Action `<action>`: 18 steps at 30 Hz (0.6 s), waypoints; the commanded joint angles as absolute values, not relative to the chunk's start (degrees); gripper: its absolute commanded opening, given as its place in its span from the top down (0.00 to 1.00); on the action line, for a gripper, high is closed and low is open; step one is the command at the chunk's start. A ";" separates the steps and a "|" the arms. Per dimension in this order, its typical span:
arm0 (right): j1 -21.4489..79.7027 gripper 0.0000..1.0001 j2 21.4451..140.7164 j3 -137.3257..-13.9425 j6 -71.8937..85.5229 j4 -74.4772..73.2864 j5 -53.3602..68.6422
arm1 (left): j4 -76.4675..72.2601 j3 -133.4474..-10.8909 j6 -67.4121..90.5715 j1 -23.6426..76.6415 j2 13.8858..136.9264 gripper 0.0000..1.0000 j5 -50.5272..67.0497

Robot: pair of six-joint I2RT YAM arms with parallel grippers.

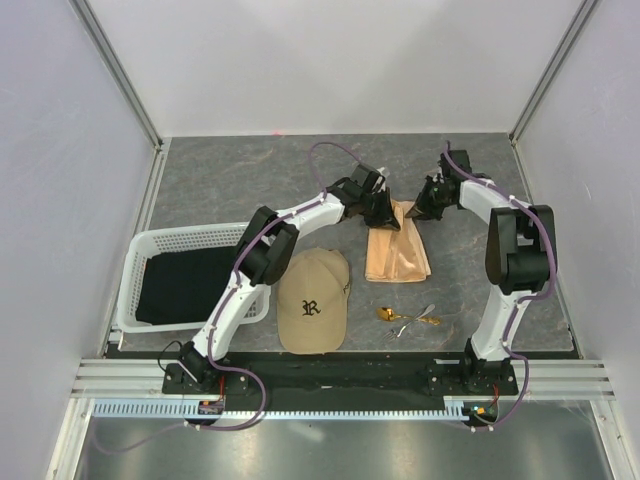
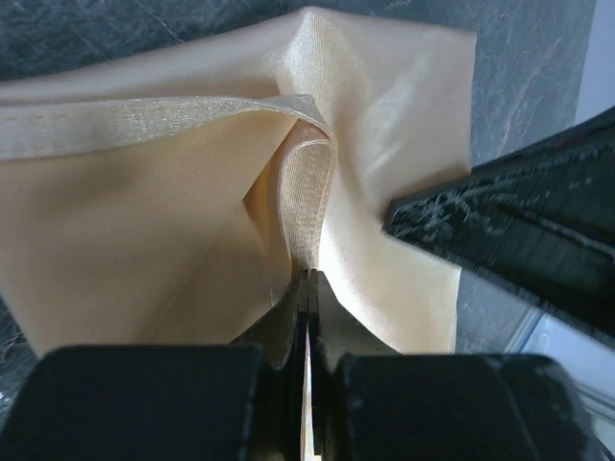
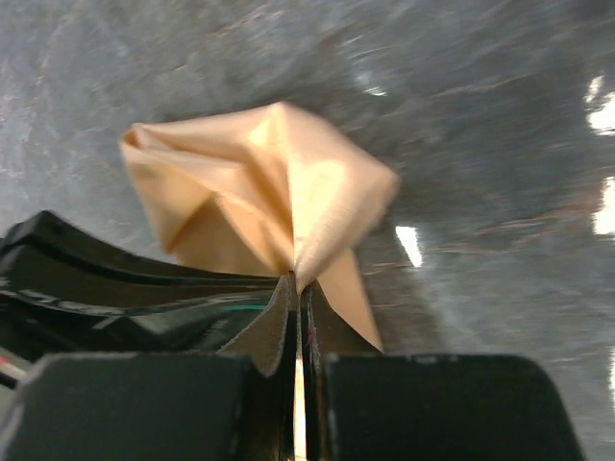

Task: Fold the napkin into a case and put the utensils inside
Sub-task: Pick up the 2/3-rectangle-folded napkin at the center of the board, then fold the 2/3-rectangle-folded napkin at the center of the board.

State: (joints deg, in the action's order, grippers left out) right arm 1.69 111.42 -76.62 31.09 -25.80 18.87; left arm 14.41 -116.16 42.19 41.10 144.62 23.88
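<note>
Left gripper (image 2: 307,280) is clenched on a bunched fold in the far part of the peach-orange, shiny cloth napkin (image 1: 397,258), which lies mid-table with its far edge lifted. Right gripper (image 3: 295,280) is clamped on the cloth close beside the left one. For a clean fold, move both at the same height and pace, keep the cloth taut and land the edge square. Don't drag the cloth over the slim gold and silver metal utensils (image 1: 408,318) just nearside.

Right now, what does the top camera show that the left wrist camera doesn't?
Top only: the cap, the cutlery lying on the table, and the white basket holding a black cloth.
Left wrist only: up close, the left gripper shut on a bunched fold of the napkin, hem visible.
Both: the napkin, with the right gripper at it.
</note>
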 commanded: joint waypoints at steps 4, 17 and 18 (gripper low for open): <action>6.94 1.00 109.43 -79.19 44.54 -25.32 14.86 | 12.39 -117.95 43.77 41.13 145.99 0.98 27.25; 7.82 1.00 107.58 -78.57 47.99 -24.70 10.10 | 17.75 -116.11 42.54 38.06 137.48 0.95 32.69; 7.74 1.00 107.75 -78.75 47.64 -24.70 10.19 | 17.84 -115.23 42.28 37.62 136.42 0.94 32.70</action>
State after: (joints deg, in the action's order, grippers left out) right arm 7.55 110.30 -77.30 47.59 -25.30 11.42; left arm 15.81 -116.20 42.63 39.59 144.35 29.76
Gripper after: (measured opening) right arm 0.011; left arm 0.044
